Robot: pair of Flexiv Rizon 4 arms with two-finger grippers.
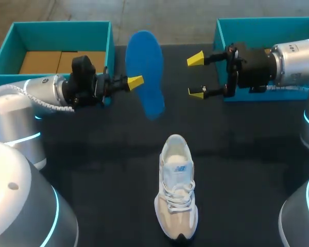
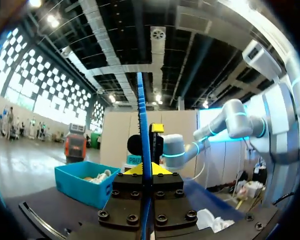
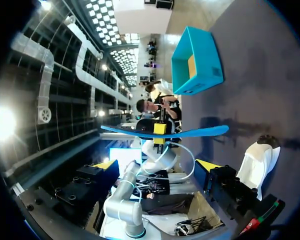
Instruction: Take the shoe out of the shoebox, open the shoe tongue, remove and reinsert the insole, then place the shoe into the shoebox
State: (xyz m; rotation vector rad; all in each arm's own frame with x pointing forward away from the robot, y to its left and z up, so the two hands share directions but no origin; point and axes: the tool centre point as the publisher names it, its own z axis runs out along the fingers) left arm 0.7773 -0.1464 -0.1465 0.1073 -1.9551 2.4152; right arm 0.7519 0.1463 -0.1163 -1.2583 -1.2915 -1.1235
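Observation:
My left gripper (image 1: 134, 83) is shut on a blue insole (image 1: 145, 72) and holds it in the air above the table's far middle. In the left wrist view the insole (image 2: 143, 145) stands edge-on, clamped in that gripper (image 2: 146, 171). To the insole's right my right gripper (image 1: 196, 76) hangs open, with nothing between its fingers. Its wrist view shows the insole (image 3: 190, 134) ahead of the open gripper (image 3: 156, 165), crosswise. The white and beige shoe (image 1: 176, 193) lies on the black table near the front middle, heel toward the far side; it appears as the shoe (image 3: 257, 161) beside the right finger.
A teal shoebox (image 1: 103, 41) with brown cardboard inside stands at the back left, seen as the box (image 3: 195, 62) beyond the insole. A second teal box (image 1: 232, 25) sits at the back right behind my right arm, showing as the box (image 2: 85, 186).

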